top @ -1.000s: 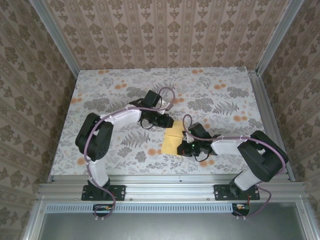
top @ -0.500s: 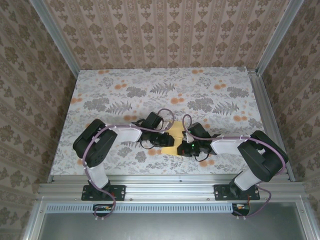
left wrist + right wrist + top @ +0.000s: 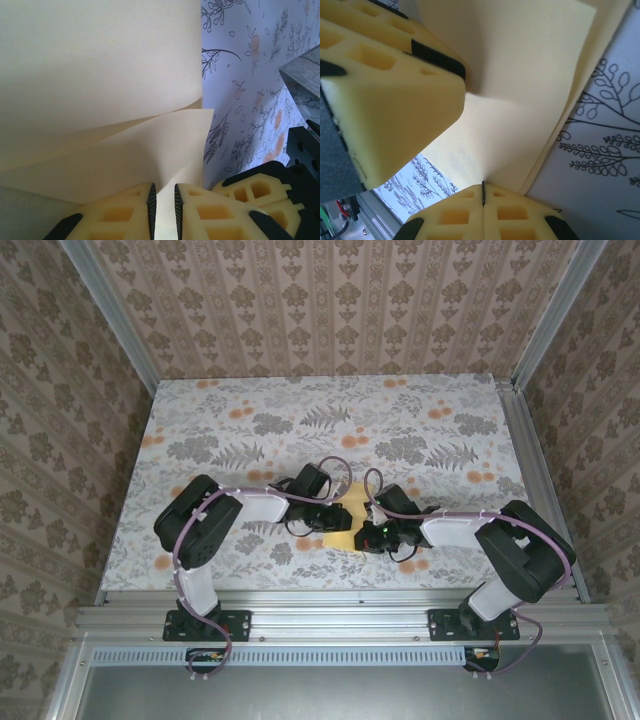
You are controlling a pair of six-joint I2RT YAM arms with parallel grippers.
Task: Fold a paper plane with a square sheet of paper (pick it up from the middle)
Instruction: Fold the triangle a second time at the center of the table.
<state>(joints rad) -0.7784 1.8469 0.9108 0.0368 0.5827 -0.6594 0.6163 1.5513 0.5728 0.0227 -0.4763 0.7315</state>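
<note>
The square sheet of paper point(image 3: 347, 528), mustard yellow, sits partly folded between the two grippers at the table's near middle. My left gripper point(image 3: 333, 518) is at its left side. In the left wrist view its jaws point(image 3: 165, 189) stand a narrow gap apart with nothing pinched between them, and two curved layers spread beyond. My right gripper point(image 3: 369, 531) is at the paper's right side. Its pads point(image 3: 483, 185) are pressed tight together on the edge of the paper point(image 3: 520, 75).
The tablecloth point(image 3: 420, 420) has grey fern and orange flower prints. An aluminium rail point(image 3: 340, 618) runs along the near edge by the arm bases. Wallpapered walls point(image 3: 330, 300) close in the back and both sides. A finger of the left gripper point(image 3: 395, 90) looms close to the right wrist camera.
My left gripper swung from the paper's far end down to its left side. The right arm stayed put.
</note>
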